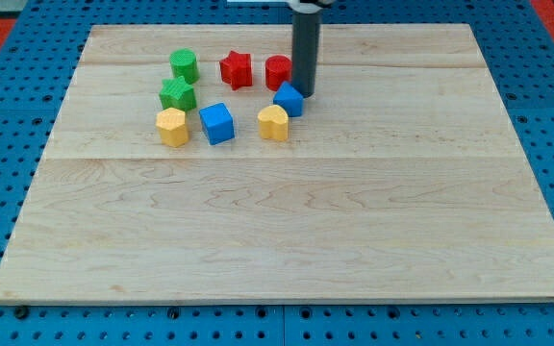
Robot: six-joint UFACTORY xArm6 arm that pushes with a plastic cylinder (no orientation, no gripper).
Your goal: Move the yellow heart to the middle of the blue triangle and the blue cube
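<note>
The yellow heart (273, 123) lies on the wooden board, just below and left of the blue triangle (289, 99). The blue cube (216, 123) sits to the heart's left, with a gap between them. My tip (305, 94) stands at the blue triangle's upper right edge, touching or nearly touching it, and just right of a red block (278, 71). The rod rises from there to the view's top.
A red star-shaped block (236, 69) lies left of the red block. Two green blocks (184, 65) (177, 94) sit at the cluster's left. A yellow hexagon-like block (172, 126) lies left of the blue cube. The wooden board (287, 221) rests on a blue perforated table.
</note>
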